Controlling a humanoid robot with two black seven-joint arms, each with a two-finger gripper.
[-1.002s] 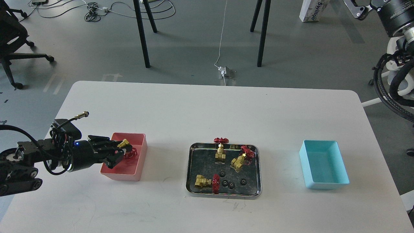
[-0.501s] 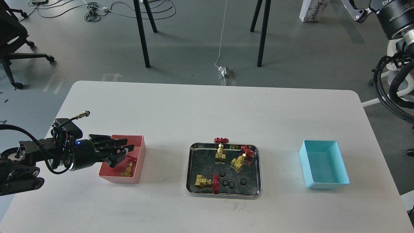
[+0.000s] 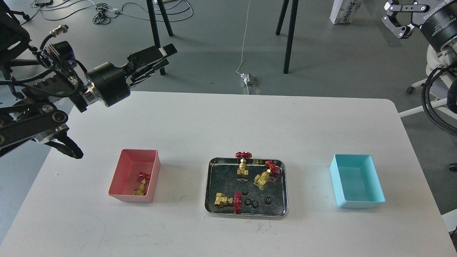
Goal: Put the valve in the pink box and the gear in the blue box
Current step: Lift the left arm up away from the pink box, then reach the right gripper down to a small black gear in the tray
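One valve (image 3: pixel 141 183) lies inside the pink box (image 3: pixel 125 171) at the table's left front. Three more valves (image 3: pixel 244 165) (image 3: pixel 265 176) (image 3: pixel 226 200) and several small black gears (image 3: pixel 255 203) lie in the steel tray (image 3: pixel 246 215) at the middle front. The blue box (image 3: pixel 357 182) at the right front is empty. My left gripper (image 3: pixel 167 57) is open and empty, raised high beyond the table's far left edge, well away from the pink box. My right gripper (image 3: pixel 392 18) is at the top right corner, off the table; it looks open and empty.
My left arm's elbow and cables (image 3: pixel 68 148) hang over the table's left edge near the pink box. Black stand legs (image 3: pixel 157 39) (image 3: pixel 289 35), a chair (image 3: pixel 14 43) and a cable (image 3: pixel 244 53) are on the floor beyond the table.
My left gripper opened over the pink box and let the valve drop into it. It then rose up and back, away from the box. The right arm shifted slightly.
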